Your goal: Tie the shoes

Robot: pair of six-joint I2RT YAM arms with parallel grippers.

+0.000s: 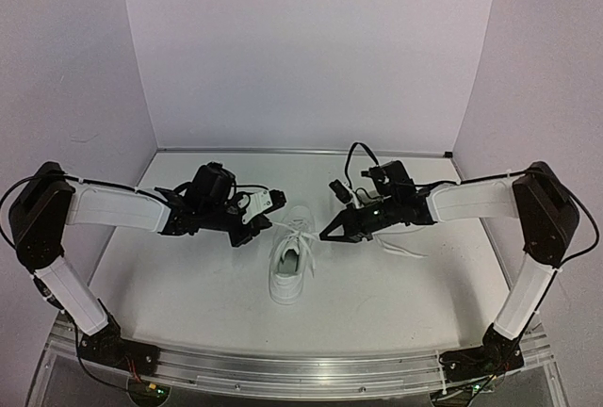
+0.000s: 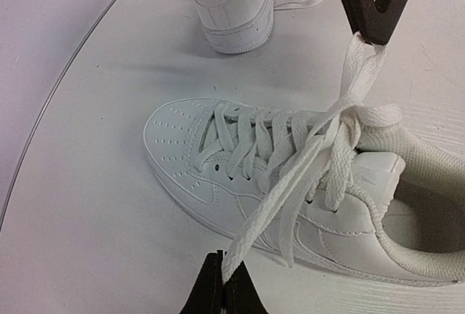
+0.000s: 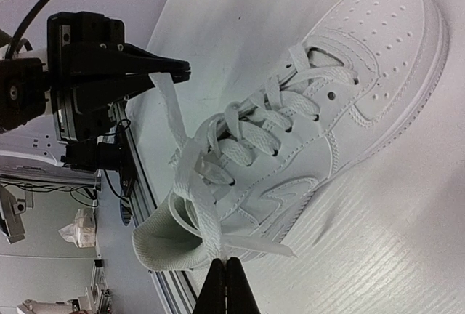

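Note:
One white shoe (image 1: 286, 266) lies mid-table, toe toward the back. My left gripper (image 1: 275, 203) is shut on one white lace (image 2: 280, 205), pinched at my fingertips (image 2: 223, 283) and pulled taut to the shoe's left. My right gripper (image 1: 326, 235) is shut on the other lace (image 3: 207, 223), seen at my fingertips (image 3: 225, 274) in the right wrist view. The two laces cross in a first knot (image 2: 347, 109) over the tongue. The second shoe (image 2: 234, 3) stands behind, mostly hidden under my right arm in the top view.
Loose laces of the second shoe (image 1: 403, 250) trail on the table right of the first shoe. White walls close in the back and both sides. An aluminium rail (image 1: 283, 369) runs along the near edge.

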